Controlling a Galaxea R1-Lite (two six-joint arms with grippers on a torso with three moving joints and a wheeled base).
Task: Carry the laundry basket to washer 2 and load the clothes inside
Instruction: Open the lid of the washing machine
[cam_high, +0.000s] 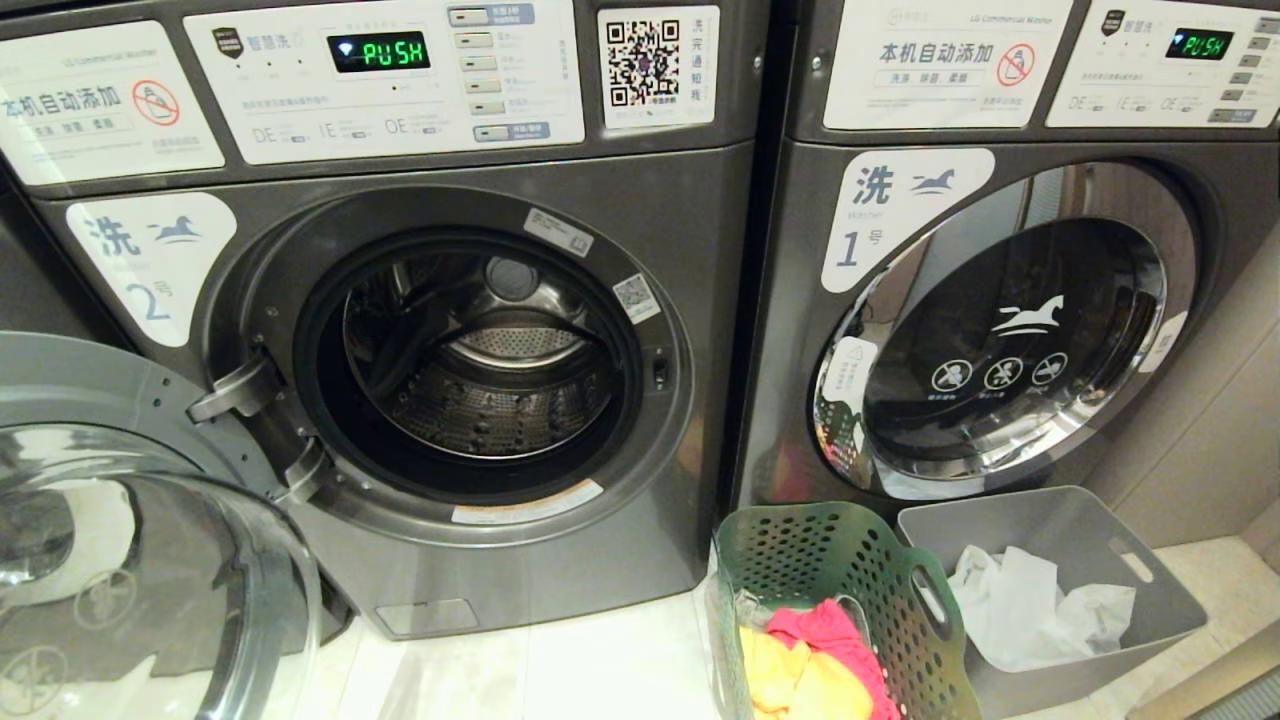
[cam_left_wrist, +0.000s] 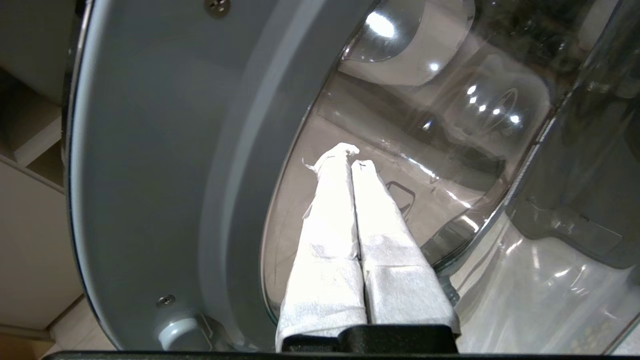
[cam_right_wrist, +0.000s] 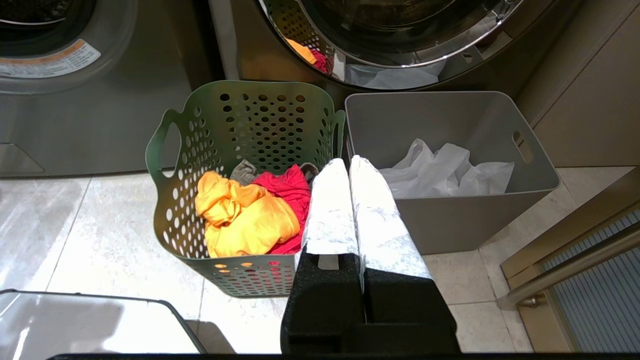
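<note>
The green laundry basket (cam_right_wrist: 240, 190) sits on the floor just below the closed, empty right gripper (cam_right_wrist: 350, 165), unseen in the head view, while the closed, empty left gripper (cam_left_wrist: 352, 156) faces washer 2's open door (cam_left_wrist: 165, 165).

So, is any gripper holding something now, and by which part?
Nothing is held. The left gripper is shut, empty, by the washer door; the right gripper, also shut and empty, hangs above the green basket.

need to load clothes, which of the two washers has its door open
Washer 2, on the left: its door is swung open, showing the drum. Washer 1 beside it is closed.
</note>
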